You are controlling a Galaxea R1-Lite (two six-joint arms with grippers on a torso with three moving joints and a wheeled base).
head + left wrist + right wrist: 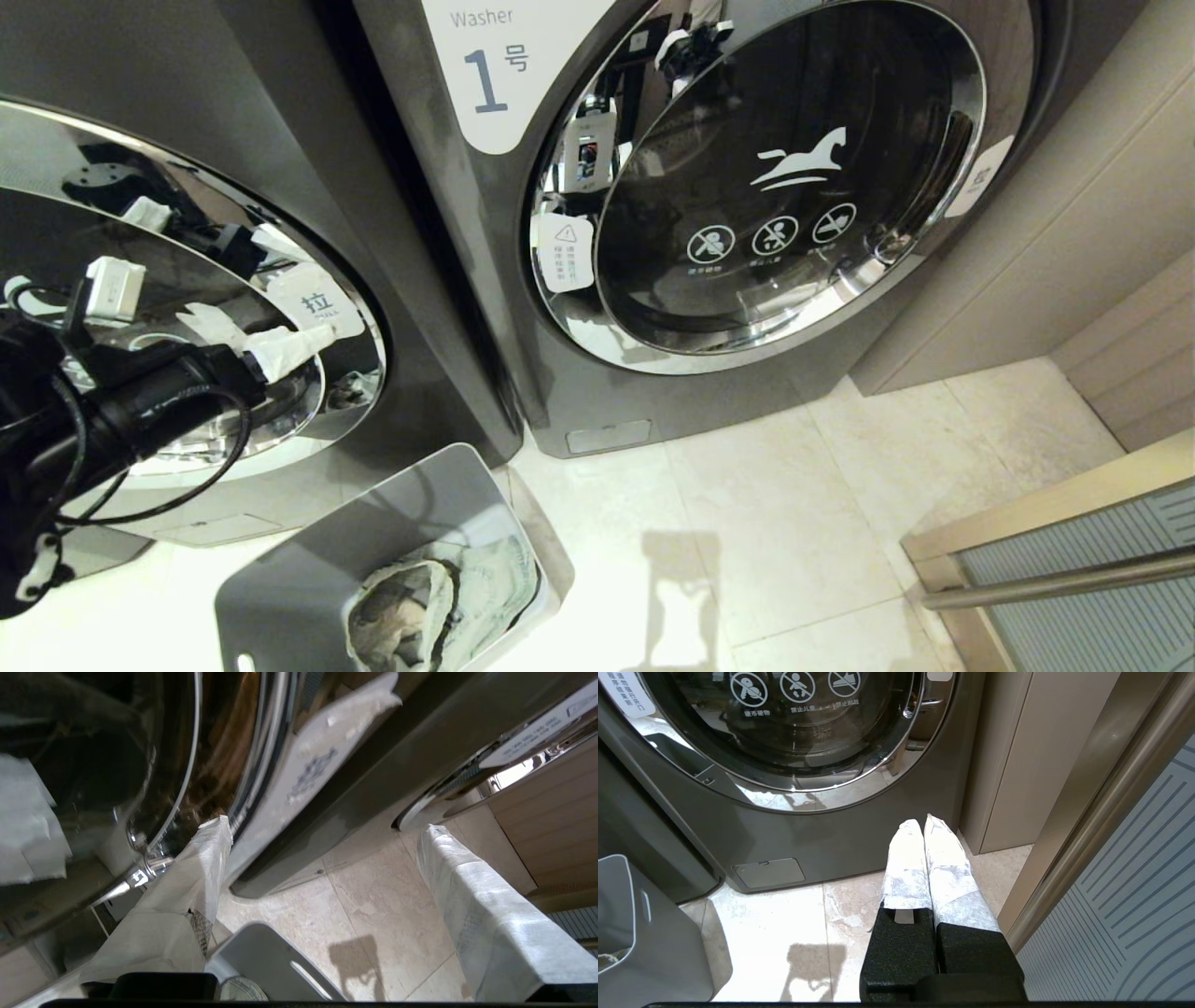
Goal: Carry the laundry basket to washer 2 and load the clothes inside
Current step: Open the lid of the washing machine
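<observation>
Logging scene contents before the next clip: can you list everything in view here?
dark grey front-load washer on the left: one, chrome-ringed door, behind the basket
white pull tag: one, on that door's rim
dark grey washer labelled 1: one, right of the first, door closed
grey plastic laundry basket: one, on the floor before the left washer
faded grey-green clothes: one bundle, inside the basket
beige floor tiles: under everything
beige wall panel: right of washer 1
metal rail: one, far right
left gripper: open, at the left washer's door
right gripper: shut, low before washer 1
</observation>
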